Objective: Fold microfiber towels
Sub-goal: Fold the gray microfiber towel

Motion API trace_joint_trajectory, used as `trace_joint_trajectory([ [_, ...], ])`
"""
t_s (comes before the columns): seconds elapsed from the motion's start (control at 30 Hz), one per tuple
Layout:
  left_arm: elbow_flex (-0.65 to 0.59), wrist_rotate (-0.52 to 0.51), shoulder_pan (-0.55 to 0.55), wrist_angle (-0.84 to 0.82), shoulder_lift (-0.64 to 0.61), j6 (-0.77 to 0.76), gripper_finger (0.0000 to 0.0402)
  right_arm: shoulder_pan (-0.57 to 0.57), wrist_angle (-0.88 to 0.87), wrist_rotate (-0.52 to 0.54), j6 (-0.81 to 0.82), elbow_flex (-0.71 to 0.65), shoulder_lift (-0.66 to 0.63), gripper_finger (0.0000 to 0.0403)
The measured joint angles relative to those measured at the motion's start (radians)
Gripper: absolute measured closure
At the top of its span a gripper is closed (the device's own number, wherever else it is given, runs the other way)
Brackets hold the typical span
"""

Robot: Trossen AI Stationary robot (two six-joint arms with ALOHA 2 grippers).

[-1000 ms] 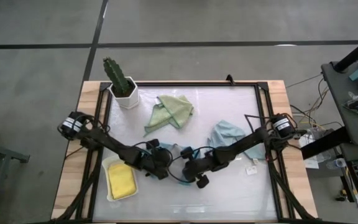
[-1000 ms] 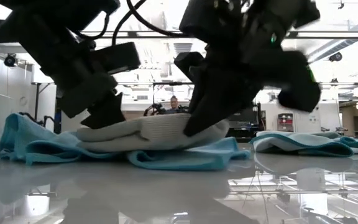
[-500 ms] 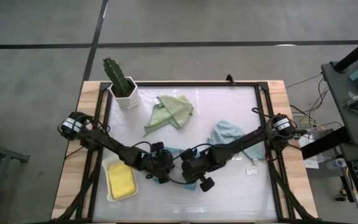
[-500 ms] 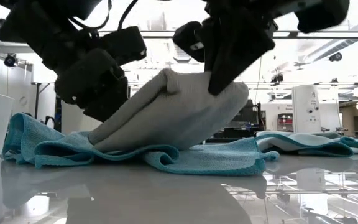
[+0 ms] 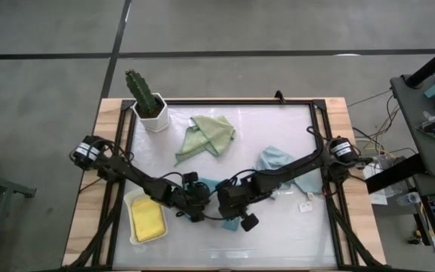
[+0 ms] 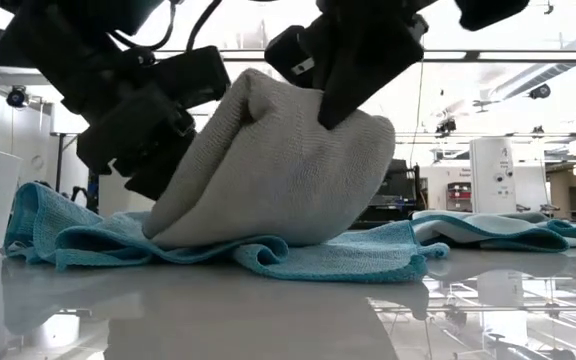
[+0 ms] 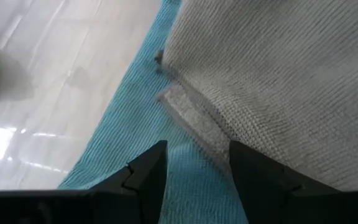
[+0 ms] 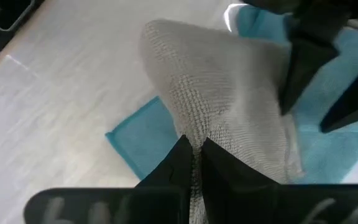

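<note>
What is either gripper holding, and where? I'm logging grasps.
The right gripper pinches the grey towel by a raised fold; the left gripper holds its edge.

Grey towel on teal towel; yellow towel; sage-green towel.

A robotics lab: beyond the glossy white wood-edged desk stand a white machine cabinet, ceiling pipework, and a cable-strewn electronics bench beside the desk.

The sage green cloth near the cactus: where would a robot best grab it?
Probably at the pointed corner of the sage green cloth, coming straight down from above. That corner trails out thin and flat from the crumpled bulk, so fingers could pinch a single layer there.
</note>
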Motion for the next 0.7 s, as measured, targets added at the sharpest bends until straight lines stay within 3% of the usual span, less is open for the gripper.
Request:
trace_joint_trajectory([
  [0.13,0.0,0.0,-0.001,0.021,0.013,0.0,0.0242,-0.034,0.042,-0.047,-0.019,0.0,0.016,0.0391],
  [0.7,0.001,0.003,-0.002,0.051,0.016,0.002,0.0242,-0.145,0.197,-0.043,-0.028,-0.006,0.088,0.0391],
])
